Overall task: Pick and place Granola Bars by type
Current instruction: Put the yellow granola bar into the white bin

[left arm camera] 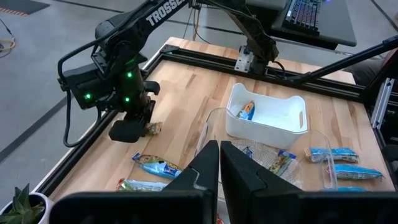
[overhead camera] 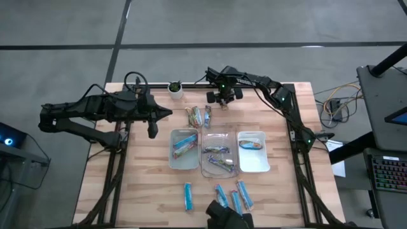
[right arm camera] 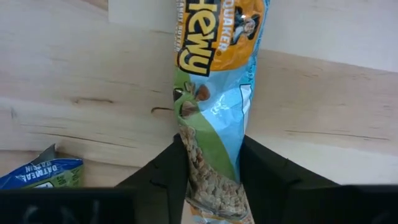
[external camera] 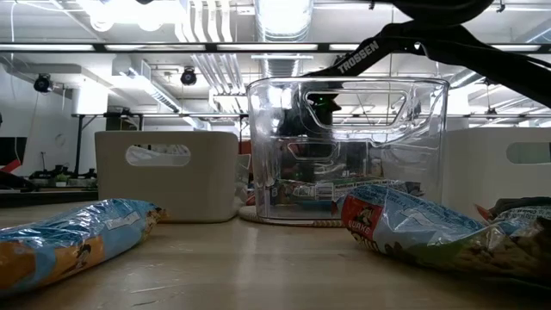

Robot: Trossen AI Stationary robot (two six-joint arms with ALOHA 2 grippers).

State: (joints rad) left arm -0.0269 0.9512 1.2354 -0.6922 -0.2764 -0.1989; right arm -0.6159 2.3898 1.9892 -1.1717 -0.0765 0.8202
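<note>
My right gripper (overhead camera: 224, 97) points down at the table's far edge, closing on a granola bar (right arm camera: 214, 81) with a green, blue and orange wrapper. Its dark fingers (right arm camera: 165, 177) stand on either side of the bar. Three more bars (overhead camera: 198, 116) lie on the wood just nearer than it. Three trays sit mid-table: a pale one (overhead camera: 184, 164), a clear one (overhead camera: 205, 170) and a white one (overhead camera: 254, 166), each with bars in it. My left gripper (overhead camera: 152, 131) hangs shut above the table's left part, holding nothing. My right gripper is about to pinch the bar by its two long edges (right arm camera: 189, 155) between both fingers, near one end. The fingers come from above, pointing down, and stand across the bar. The bar lies flat on the wood, its other end (left arm camera: 153, 128) sticking out beside the gripper.
Several blue bars (overhead camera: 220, 194) lie along the near edge. A small white pot with a plant (overhead camera: 175, 89) stands at the far edge, left of my right gripper. In the low view two bars (external camera: 413, 228) lie close before the clear tray (external camera: 344, 146).
</note>
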